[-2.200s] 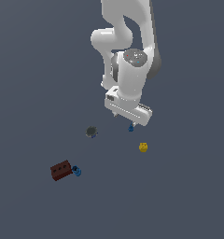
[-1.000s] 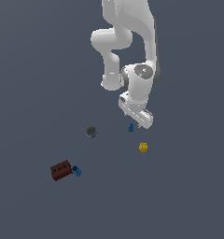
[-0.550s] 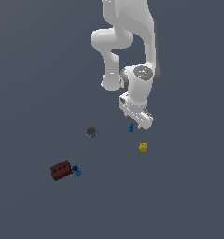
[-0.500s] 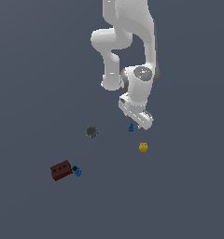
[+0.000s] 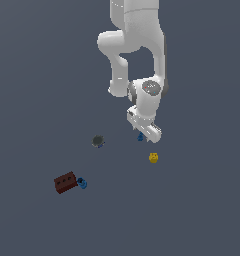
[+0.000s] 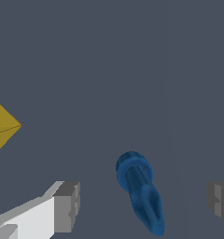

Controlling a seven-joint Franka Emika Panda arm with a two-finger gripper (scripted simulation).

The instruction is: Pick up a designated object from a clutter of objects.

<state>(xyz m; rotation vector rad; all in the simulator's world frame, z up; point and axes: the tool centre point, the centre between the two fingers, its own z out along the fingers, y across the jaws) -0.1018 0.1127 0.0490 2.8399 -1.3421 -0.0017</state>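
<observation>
Five small things lie on the dark table, whose edges and corners fall outside both views: one brick, two blue pieces, one grey lump and one yellow lump.

The hand hangs low on the white arm, directly above the narrow blue piece, which peeks out just beneath it in the exterior view. In the wrist view that same blue piece appears as a slim ribbed shape with a rounded collar at one end and a tapered tip at the other, and it sits in the gap between the two grey fingertips, touching neither. The hand is spread wide, with clear space on both sides of the piece.

The one yellow lump rests just beside the blue piece, toward the exterior view's right and nearer the camera; part of it shows at the edge of the wrist view.

The one dark grey lump lies apart on the exterior view's left. Farther off that way sits the single red-brown brick with two holes, and the chunkier blue piece appears to touch its end, though the view is too small to be sure.
</observation>
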